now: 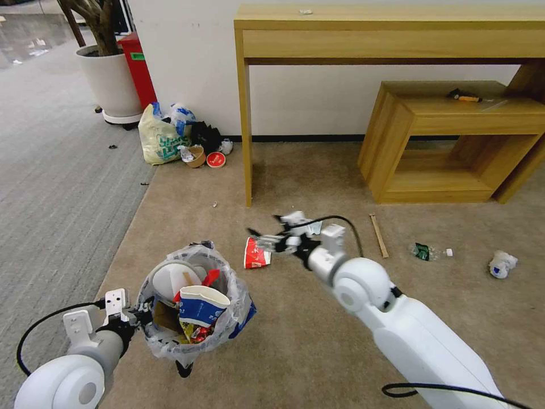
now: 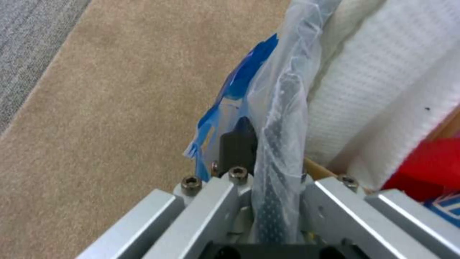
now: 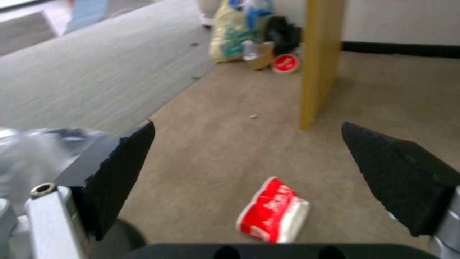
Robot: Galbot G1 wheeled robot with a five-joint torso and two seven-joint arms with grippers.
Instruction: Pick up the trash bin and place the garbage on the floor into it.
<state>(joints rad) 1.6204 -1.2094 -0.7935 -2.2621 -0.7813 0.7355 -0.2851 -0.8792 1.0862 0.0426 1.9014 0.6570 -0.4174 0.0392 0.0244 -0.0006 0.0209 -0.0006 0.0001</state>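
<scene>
— Where's the trash bin (image 1: pixel 190 309)?
— Clamped at its rim in the left pincer (image 1: pixel 142 318), bag crinkly, stuffed with cups.
— The right pincer (image 3: pixel 249 172)?
— Spread wide above a crushed red cup (image 1: pixel 256 253) (on the beige floor (image 1: pixel 318 341)).

Right gripper (image 1: pixel 267 241) motion-blurred; bin base (image 1: pixel 183 369) mostly bag-hidden.

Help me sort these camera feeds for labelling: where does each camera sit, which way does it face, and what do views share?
Head view: high, angled down at the beige carpet floor; both arms show.
Left wrist view: behind the left gripper, shut on the clear-bag-lined trash bin.
Right wrist view: behind the open right gripper, above the crushed red paper cup.
Shared: head and right wrist views both show that cup.
</scene>
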